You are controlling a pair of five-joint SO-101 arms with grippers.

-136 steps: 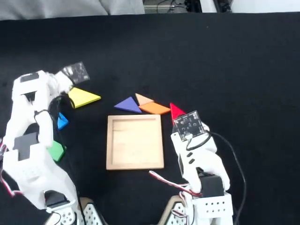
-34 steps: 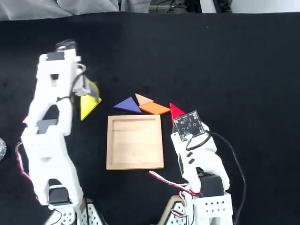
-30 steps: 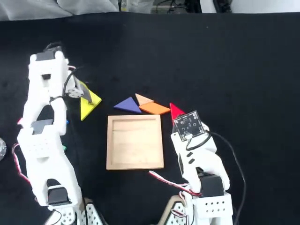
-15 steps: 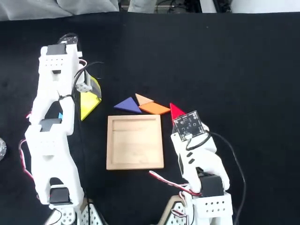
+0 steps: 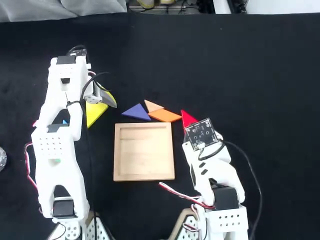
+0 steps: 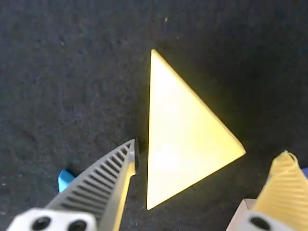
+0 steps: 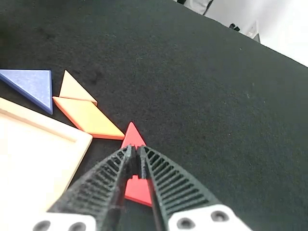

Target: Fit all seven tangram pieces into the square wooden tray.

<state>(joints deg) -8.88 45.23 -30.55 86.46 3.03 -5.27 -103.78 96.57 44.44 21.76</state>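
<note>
Under the left claw lies a yellow triangle.

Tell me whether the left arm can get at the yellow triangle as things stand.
Probably yes. The left arm hangs over the yellow triangle with its open jaws either side of it. The piece lies flat with nothing on top.
</note>
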